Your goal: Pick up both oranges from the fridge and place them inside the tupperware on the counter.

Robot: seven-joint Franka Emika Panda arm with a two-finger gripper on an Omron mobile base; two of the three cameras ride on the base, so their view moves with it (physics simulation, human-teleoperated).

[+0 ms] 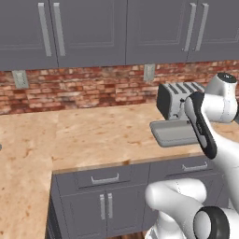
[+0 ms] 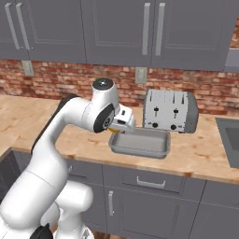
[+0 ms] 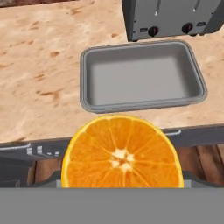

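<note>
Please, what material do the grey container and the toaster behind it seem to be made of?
The tupperware looks like matte grey plastic: even colour, soft rounded rim, no sharp reflections, though it could be dull metal. The toaster looks like brushed metal: silvery sides with lighter sheen, dark slots and black knobs. Both are rendered, so this is only how they look.

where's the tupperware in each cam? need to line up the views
Left base view: tupperware right of centre, partly behind the arm, in front of the toaster.
Right base view: centre, near the counter's front edge, below the toaster.
Hand view: upper centre, empty, beyond the held orange.
Shared landmark: the toaster, just behind it.
</note>
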